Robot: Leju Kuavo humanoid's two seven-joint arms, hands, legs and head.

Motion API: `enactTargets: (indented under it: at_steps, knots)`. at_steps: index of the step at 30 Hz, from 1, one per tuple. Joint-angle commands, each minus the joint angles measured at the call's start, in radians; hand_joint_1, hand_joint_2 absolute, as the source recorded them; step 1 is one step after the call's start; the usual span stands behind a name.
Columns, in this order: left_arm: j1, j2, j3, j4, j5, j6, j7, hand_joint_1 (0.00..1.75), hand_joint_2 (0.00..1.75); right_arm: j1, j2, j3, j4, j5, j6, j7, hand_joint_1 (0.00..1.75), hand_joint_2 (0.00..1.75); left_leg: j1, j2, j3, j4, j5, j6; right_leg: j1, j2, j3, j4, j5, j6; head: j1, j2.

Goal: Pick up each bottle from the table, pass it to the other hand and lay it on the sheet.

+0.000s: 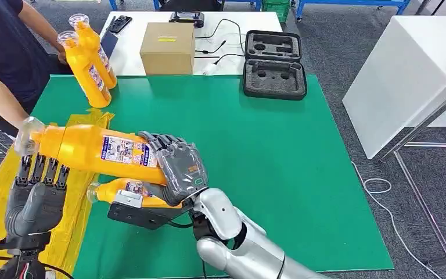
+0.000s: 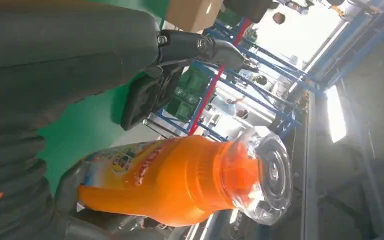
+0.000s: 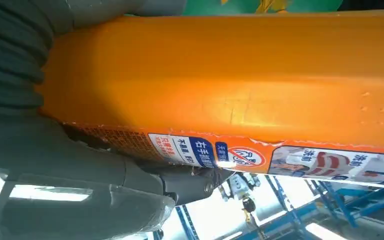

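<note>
Green matting covered the surface (image 1: 279, 174) in front of me, with a yellow sheet (image 1: 0, 192) draped over its left edge. My right hand (image 1: 177, 165) was wrapped around the base end of an orange bottle (image 1: 90, 148), holding it horizontally above the left part of the surface, clear cap pointing left. In the right wrist view, that bottle's orange body (image 3: 230, 75) ran across the picture with its label edge showing. My left hand (image 1: 35, 195) sat just beneath the bottle's neck end, fingers spread upward and holding nothing; whether they touched the bottle I could not tell. From the left wrist view I saw the bottle's neck and clear cap (image 2: 262, 175) close by. A second orange bottle (image 1: 128, 192) lay on its side under my right hand, near the sheet's edge. At the far left corner, a person's hand (image 1: 63, 55) held two more orange bottles (image 1: 90, 61) upright. Beyond the mat stood a cardboard box (image 1: 168, 46) and an open black foam-lined case (image 1: 274, 64).
</note>
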State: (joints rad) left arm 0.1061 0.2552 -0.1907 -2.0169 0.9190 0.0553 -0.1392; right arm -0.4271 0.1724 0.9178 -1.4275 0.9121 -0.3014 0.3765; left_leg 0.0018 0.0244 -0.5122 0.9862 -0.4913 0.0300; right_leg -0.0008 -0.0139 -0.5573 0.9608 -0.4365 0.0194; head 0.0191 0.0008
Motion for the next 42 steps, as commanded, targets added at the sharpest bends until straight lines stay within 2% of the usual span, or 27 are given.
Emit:
enactTargets:
  at_steps: [1,4,5,6,18,19,21,27,29,34,35,36,37,42]
  knots:
    - [-0.065,-0.014,-0.046,0.065,-0.035,0.020,-0.012,0.00,1.75,-0.082,-0.016,0.067,0.078,-0.012,0.020,0.020,1.75,1.75,0.000,-0.002,0.002,-0.001,0.000,-0.001,-0.001,0.000,0.002,-0.001,0.000,0.000,0.000,0.000]
    - [-0.087,-0.022,-0.058,0.070,-0.050,0.029,-0.014,0.00,1.75,-0.097,0.000,0.079,0.088,-0.009,0.029,0.027,1.75,1.75,-0.001,-0.003,0.003,-0.002,0.000,-0.002,-0.001,0.000,0.003,-0.001,-0.001,0.000,0.000,0.000]
    - [-0.161,-0.031,-0.108,0.107,-0.052,0.048,0.004,0.00,1.75,-0.133,0.044,0.119,0.114,-0.019,0.076,0.056,1.75,1.75,-0.001,-0.003,0.002,-0.001,0.000,-0.002,-0.001,0.000,0.002,0.000,-0.001,0.000,0.000,0.000]
    - [-0.174,-0.035,-0.117,0.113,-0.051,0.053,0.007,0.00,1.75,-0.137,0.050,0.121,0.117,-0.024,0.082,0.063,1.75,1.75,-0.001,-0.003,0.002,-0.001,0.000,-0.002,-0.001,-0.001,0.002,0.000,-0.001,0.000,0.000,0.000]
    - [-0.196,-0.053,-0.138,0.117,-0.046,0.070,0.014,0.00,1.75,-0.147,0.057,0.128,0.108,-0.030,0.087,0.071,1.75,1.75,0.000,-0.002,0.000,0.000,0.001,-0.001,0.000,0.000,0.000,0.000,0.000,0.000,0.000,0.000]
    - [-0.201,-0.062,-0.146,0.116,-0.044,0.073,0.017,0.00,1.75,-0.113,0.087,0.098,0.096,-0.010,0.076,0.115,1.75,1.75,0.000,-0.003,0.001,0.000,0.001,-0.002,-0.001,-0.001,0.001,0.000,-0.001,0.000,0.000,0.000]
    - [-0.232,-0.087,-0.172,0.121,-0.037,0.083,0.032,0.00,1.75,-0.121,0.119,0.061,0.104,0.016,0.128,0.145,1.75,1.75,-0.001,-0.005,0.001,0.000,0.001,-0.002,-0.001,-0.002,0.001,0.001,-0.001,0.000,0.000,0.000]
    - [-0.269,-0.129,-0.193,0.120,-0.026,0.123,0.061,0.00,1.75,-0.169,0.141,-0.036,0.163,0.018,0.197,0.097,1.75,1.75,-0.001,-0.006,-0.001,0.001,0.001,-0.002,-0.001,-0.004,0.000,0.001,-0.001,0.000,0.000,0.000]
    - [-0.255,-0.136,-0.186,0.114,-0.026,0.128,0.061,0.00,1.75,-0.160,0.138,-0.057,0.143,0.022,0.226,0.087,1.75,1.75,-0.001,-0.003,-0.001,0.000,0.001,-0.001,-0.001,-0.001,-0.001,0.001,0.000,0.000,0.000,0.000]
    - [-0.250,-0.156,-0.169,0.097,-0.005,0.115,0.064,0.02,1.75,-0.145,0.130,-0.090,0.135,0.025,0.277,0.085,1.75,1.75,0.000,-0.004,0.000,0.000,0.001,-0.001,0.000,-0.002,0.000,0.000,-0.001,0.000,0.000,0.000]
    - [-0.248,-0.163,-0.165,0.091,0.007,0.112,0.068,0.56,1.75,-0.149,0.131,-0.094,0.142,0.023,0.285,0.082,1.75,1.75,-0.001,-0.006,0.001,0.000,0.001,-0.002,-0.001,-0.003,0.002,0.000,-0.002,0.000,0.000,0.000]
    - [-0.248,-0.165,-0.166,0.089,0.006,0.113,0.068,1.55,1.75,-0.151,0.131,-0.096,0.143,0.022,0.286,0.082,1.75,1.75,0.000,-0.004,0.000,0.000,0.001,-0.001,0.000,-0.002,0.000,0.000,-0.001,0.000,0.000,0.000]
    - [-0.248,-0.179,-0.158,0.079,0.003,0.113,0.063,1.75,1.75,-0.154,0.132,-0.105,0.150,0.022,0.290,0.081,1.75,1.75,-0.001,-0.005,0.002,0.000,0.000,-0.002,-0.001,-0.002,0.002,0.000,-0.001,0.000,0.000,0.000]
    - [-0.255,-0.204,-0.150,0.057,0.000,0.117,0.073,1.75,1.75,-0.185,0.164,-0.131,0.228,0.025,0.307,0.077,1.75,1.75,0.000,-0.004,-0.001,0.001,0.001,-0.002,-0.001,-0.001,-0.001,0.001,0.000,0.000,0.000,0.000]
